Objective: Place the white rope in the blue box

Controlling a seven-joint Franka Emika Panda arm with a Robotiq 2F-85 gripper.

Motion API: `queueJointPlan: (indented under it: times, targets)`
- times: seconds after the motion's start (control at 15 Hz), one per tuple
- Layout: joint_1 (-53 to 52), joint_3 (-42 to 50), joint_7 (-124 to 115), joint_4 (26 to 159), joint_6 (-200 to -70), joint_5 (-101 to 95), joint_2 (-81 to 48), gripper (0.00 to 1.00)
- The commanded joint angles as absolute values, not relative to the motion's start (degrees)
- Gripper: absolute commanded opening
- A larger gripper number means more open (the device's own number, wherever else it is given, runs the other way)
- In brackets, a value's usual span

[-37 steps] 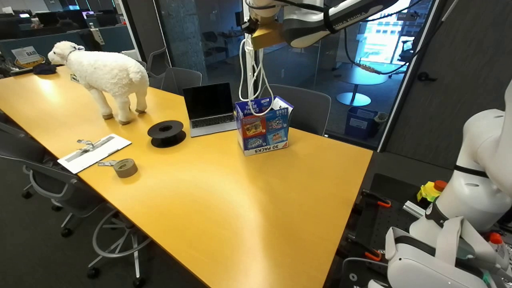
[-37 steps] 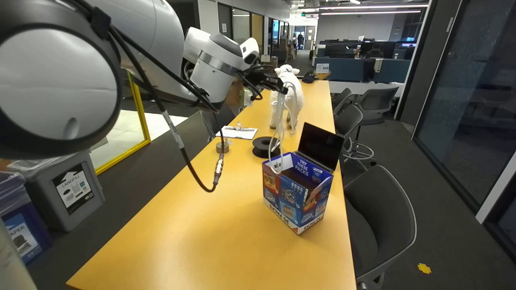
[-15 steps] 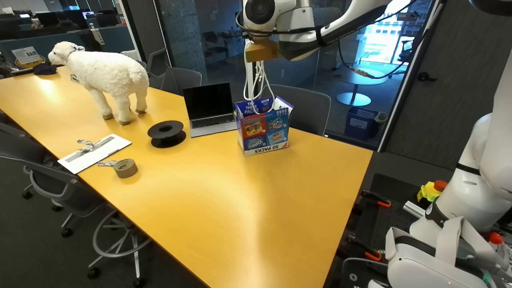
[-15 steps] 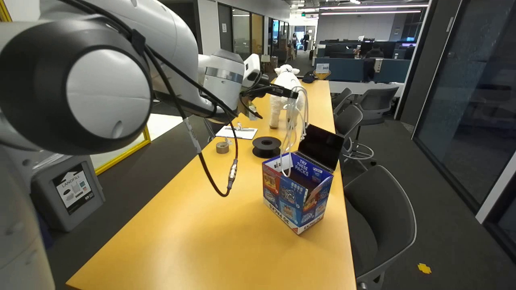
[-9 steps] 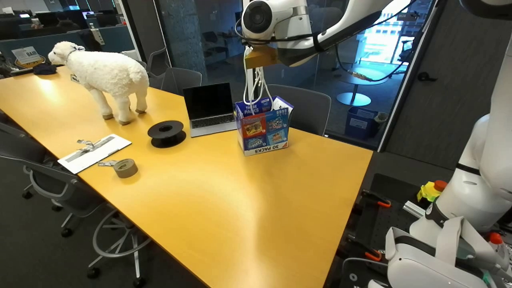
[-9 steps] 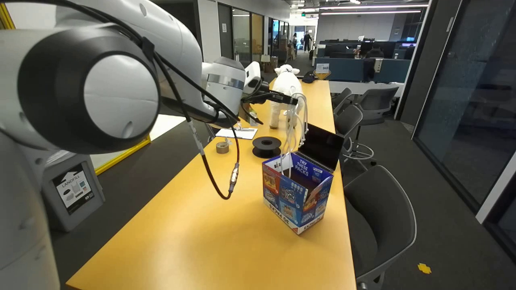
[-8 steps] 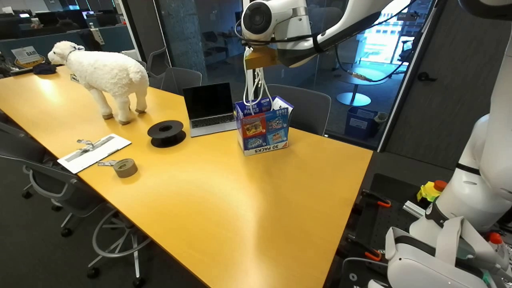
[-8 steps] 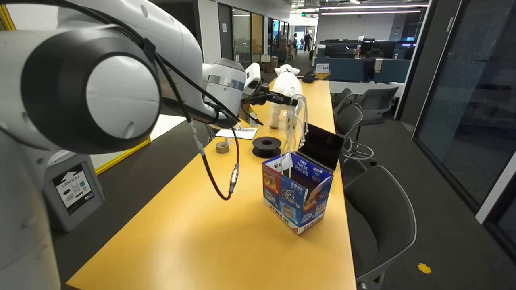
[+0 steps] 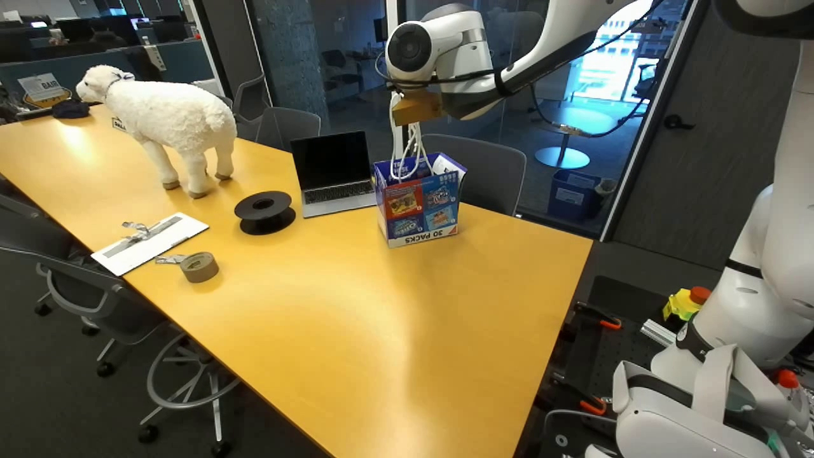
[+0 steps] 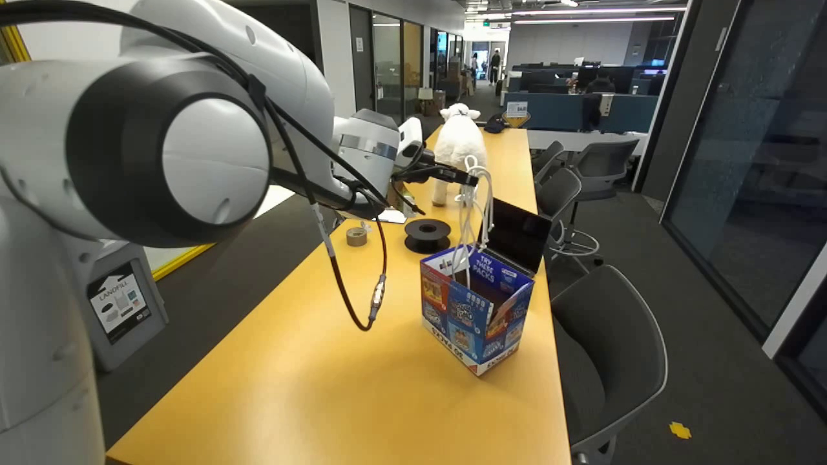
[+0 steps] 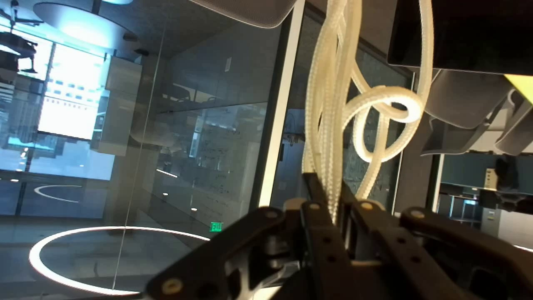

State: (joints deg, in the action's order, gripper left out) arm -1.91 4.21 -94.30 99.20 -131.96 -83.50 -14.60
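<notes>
The white rope (image 9: 415, 141) hangs in loops from my gripper (image 10: 473, 181); it also shows in an exterior view (image 10: 466, 210). In the wrist view, the gripper (image 11: 327, 185) is shut on the bundled rope (image 11: 333, 83), with a loose coil beside the bundle. The blue box (image 9: 420, 207) stands upright with its top open; it also shows in an exterior view (image 10: 465, 316). My gripper is above the box, towards its laptop side. The lowest loops reach inside the box opening. One shorter rope end hangs near the far rim. The fingertips are hidden in an exterior view.
An open laptop (image 9: 337, 181) stands close beside the box. A black spool (image 9: 264, 213), a tape roll (image 9: 200, 268), a clipboard (image 9: 149, 243) and a toy sheep (image 9: 165, 121) are on the yellow table (image 9: 356, 331). A chair (image 10: 601, 349) stands at the table edge by the box.
The arm has come down and shifted towards the box. The gripper is lower, still holding the rope, and the lowest loops have gone from above the rim to inside the box.
</notes>
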Motion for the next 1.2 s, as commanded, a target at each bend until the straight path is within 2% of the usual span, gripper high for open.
queueJointPlan:
  times: [0.0,1.13]
  targets:
    - [0.0,3.0,-92.0,100.4,-135.1,-81.8,-14.2,0.06]
    - [0.6,3.1,-91.5,107.9,-141.3,-81.7,-13.9,0.06]
